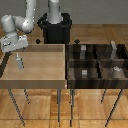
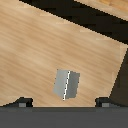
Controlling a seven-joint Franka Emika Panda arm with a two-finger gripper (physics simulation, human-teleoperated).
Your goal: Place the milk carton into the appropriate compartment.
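Where two tables stand side by side in the exterior view, one robot arm [image 1: 22, 22] reaches from its dark base [image 1: 56, 27] over the exterior view's left table. That table is a single shallow wooden tray [image 1: 42, 75] with a raised rim. One milk carton [image 1: 19, 62] stands upright in it, near the tray's left edge and about midway between the near and far rims. It is the only object in the tray.

One gripper [image 1: 16, 50] hangs directly above the carton, with a small gap between them. In the wrist view the carton [image 2: 66, 84] sits on bare wood between two dark fingertips [image 2: 22, 102], which are spread wide apart and hold nothing.

On the exterior view's right stands a dark bin [image 1: 97, 80] divided into four compartments. Three small grey objects show inside: one in the far left compartment [image 1: 83, 49], one in the far right [image 1: 114, 49], and one in the near left [image 1: 84, 73]. A fourth pale piece [image 1: 116, 70] sits in the near right compartment. Their shapes are too blurred to name.
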